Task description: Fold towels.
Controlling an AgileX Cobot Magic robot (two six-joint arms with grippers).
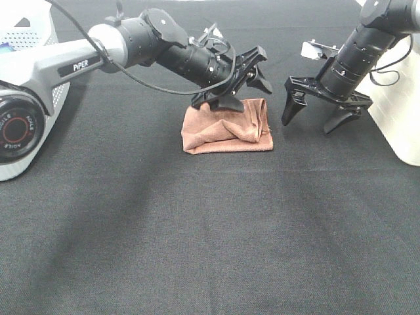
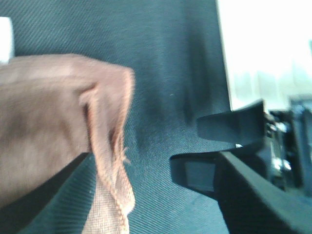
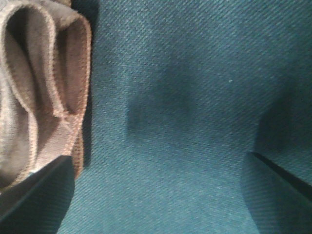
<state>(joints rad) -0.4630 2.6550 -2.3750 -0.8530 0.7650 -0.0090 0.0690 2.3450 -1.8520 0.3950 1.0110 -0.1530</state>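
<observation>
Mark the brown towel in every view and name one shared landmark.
Exterior high: towel, upper centre, under the left gripper.
Left wrist: close up, against one finger.
Right wrist: folded hems beside one finger.
Shared landmark: the black table cover beneath it.

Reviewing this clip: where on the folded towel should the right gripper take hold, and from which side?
Grip the towel at its edge nearest the right gripper, where the stitched layers stack. Probably best to come in from that side, low over the table, with the open jaws spanning all the layers.
</observation>
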